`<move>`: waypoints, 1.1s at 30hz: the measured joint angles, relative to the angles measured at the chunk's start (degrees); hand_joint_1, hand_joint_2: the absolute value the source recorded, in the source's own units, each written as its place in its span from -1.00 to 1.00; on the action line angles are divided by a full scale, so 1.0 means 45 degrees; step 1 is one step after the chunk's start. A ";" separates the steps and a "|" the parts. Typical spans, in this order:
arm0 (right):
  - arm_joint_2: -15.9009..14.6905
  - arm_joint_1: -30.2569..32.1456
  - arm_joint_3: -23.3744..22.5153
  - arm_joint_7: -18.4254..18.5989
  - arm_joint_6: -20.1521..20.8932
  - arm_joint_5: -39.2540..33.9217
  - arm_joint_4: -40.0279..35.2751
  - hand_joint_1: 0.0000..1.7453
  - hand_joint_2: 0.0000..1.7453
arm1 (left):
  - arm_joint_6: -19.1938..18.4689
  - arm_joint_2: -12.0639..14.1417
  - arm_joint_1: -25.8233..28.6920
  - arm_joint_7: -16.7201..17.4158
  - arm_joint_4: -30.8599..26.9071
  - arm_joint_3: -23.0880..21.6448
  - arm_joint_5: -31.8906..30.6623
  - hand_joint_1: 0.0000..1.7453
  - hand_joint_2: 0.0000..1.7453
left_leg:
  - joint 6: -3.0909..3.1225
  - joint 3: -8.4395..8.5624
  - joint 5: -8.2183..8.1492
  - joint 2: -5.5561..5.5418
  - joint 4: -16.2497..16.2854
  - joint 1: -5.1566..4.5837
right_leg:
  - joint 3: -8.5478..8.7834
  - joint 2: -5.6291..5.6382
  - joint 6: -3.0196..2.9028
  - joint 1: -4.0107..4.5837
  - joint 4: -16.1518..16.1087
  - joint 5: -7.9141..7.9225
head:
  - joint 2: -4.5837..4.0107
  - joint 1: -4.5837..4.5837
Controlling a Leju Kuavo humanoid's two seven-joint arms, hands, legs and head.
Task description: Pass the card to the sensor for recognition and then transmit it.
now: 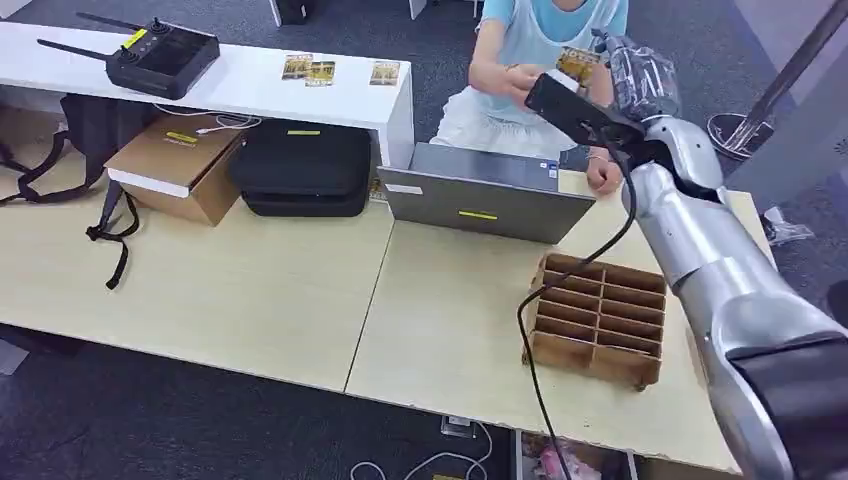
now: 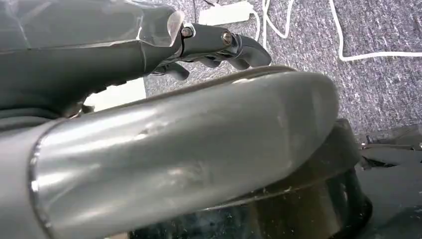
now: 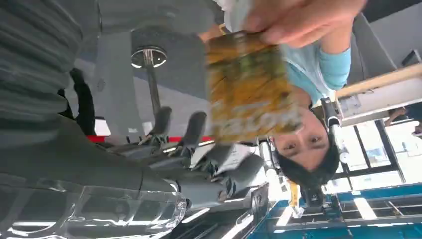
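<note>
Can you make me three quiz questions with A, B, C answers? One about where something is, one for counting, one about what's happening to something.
1. Where is the rack?
A. on the tan table
B. on the floor
C. on a chair

2. How many cards lie on the white desk?
A. one
B. three
C. six

3. The raised card is:
A. lying flat on the laptop
B. pinched by a person's fingers
C. stuck in the rack

Answers: 1 A, the rack stands on the tan top. 2 B, three lie in a row. 3 B, fingers grip its edge.
</note>
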 joint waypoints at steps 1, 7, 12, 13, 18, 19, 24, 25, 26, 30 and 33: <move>-0.0034 0.0013 -0.0087 -0.0034 -0.0010 -0.0053 -0.0015 -1.00 1.00 | -0.0005 0.0000 0.0000 0.0000 0.0000 0.0000 0.0000 -1.00 -1.00 | 0.0000 0.0002 0.0000 -0.0001 0.0002 0.0000 | -0.0001 -0.0001 0.0000 0.0000 -0.0001 0.0000 | 0.0000 0.0000; -0.0661 0.0055 -0.0962 -0.0843 -0.0005 -0.0887 -0.0364 -1.00 1.00 | -0.0005 -0.0015 -0.0001 -0.0044 0.0000 0.0000 0.0029 -1.00 -1.00 | 0.0001 -0.0002 0.0000 -0.0009 0.0010 -0.0001 | -0.0003 -0.0010 0.0001 -0.0001 -0.0007 0.0000 | 0.0000 -0.0010; -0.1837 0.0210 -0.1690 -0.1627 0.0297 -0.1559 -0.1084 -1.00 1.00 | -0.0005 -0.0024 0.0002 -0.0131 0.0000 0.0015 0.0185 -1.00 -1.00 | 0.0007 -0.0018 -0.0004 -0.0027 0.0018 -0.0002 | 0.0001 -0.0027 0.0011 -0.0003 -0.0015 0.0007 | 0.0000 -0.0010; -0.2133 0.0316 -0.1826 -0.1749 0.0467 -0.1705 -0.1356 -1.00 1.00 | -0.0005 -0.0024 0.0004 -0.0151 0.0000 0.0044 0.0219 -1.00 -1.00 | 0.0007 -0.0023 -0.0004 -0.0024 0.0020 -0.0002 | 0.0003 -0.0027 0.0013 -0.0003 -0.0018 0.0008 | 0.0000 0.0005; -0.3828 0.1457 -0.2369 -0.2287 0.1543 -0.2955 -0.3111 -1.00 1.00 | -0.0005 -0.0024 0.0015 -0.0306 0.0000 0.0292 0.0510 -1.00 -1.00 | 0.0016 -0.0030 -0.0009 -0.0033 0.0031 0.0001 | -0.0003 -0.0046 0.0018 0.0003 -0.0036 0.0009 | 0.0000 0.0019; -0.4217 0.1906 -0.2492 -0.2312 0.1769 -0.3279 -0.3694 -1.00 1.00 | -0.0005 -0.0019 0.0016 -0.0345 0.0000 0.0345 0.0578 -1.00 -1.00 | 0.0017 -0.0034 -0.0011 -0.0044 0.0030 0.0001 | 0.0018 -0.0063 0.0019 0.0008 -0.0043 0.0008 | 0.0000 -0.0034; -0.6292 0.4702 -0.3323 -0.2282 0.2565 -0.4614 -0.6822 -1.00 1.00 | -0.0010 -0.0019 0.0025 -0.0525 0.0000 0.0617 0.0753 -1.00 -1.00 | 0.0040 -0.0049 -0.0028 -0.0058 0.0031 0.0008 | 0.0029 -0.0083 0.0024 0.0025 -0.0067 0.0005 | 0.0005 -0.0015; -0.6656 0.5313 -0.3582 -0.2273 0.2584 -0.4746 -0.7423 -1.00 1.00 | -0.0010 -0.0019 0.0026 -0.0530 0.0000 0.0641 0.0796 -1.00 -1.00 | 0.0047 -0.0046 -0.0031 -0.0066 0.0035 0.0009 | 0.0012 -0.0093 0.0025 0.0024 -0.0070 0.0004 | 0.0000 -0.0020; -0.7056 0.6039 -0.3873 -0.2302 0.2579 -0.4929 -0.8034 -1.00 1.00 | -0.0010 -0.0019 0.0025 -0.0539 0.0000 0.0661 0.0845 -1.00 -1.00 | 0.0049 -0.0052 -0.0034 -0.0077 0.0030 0.0009 | 0.0020 -0.0098 0.0026 0.0024 -0.0071 0.0002 | 0.0000 -0.0024; -0.8190 0.9903 -0.5627 -0.2560 0.2623 -0.5226 -1.0917 -1.00 1.00 | -0.0049 -0.0019 0.0035 -0.0563 0.0000 0.0855 0.1020 -1.00 -1.00 | 0.0053 -0.0058 -0.0057 -0.0116 0.0017 0.0025 | 0.0057 -0.0139 0.0048 0.0052 -0.0095 -0.0021 | 0.0005 -0.0029; -0.8452 1.2298 -0.6986 -0.2671 0.2740 -0.5114 -1.2733 -1.00 1.00 | -0.0049 -0.0019 0.0044 -0.0559 0.0000 0.0976 0.1108 -1.00 -1.00 | 0.0042 -0.0058 -0.0068 -0.0089 0.0009 0.0022 | 0.0041 -0.0110 0.0048 0.0045 -0.0094 -0.0033 | 0.0000 -0.0015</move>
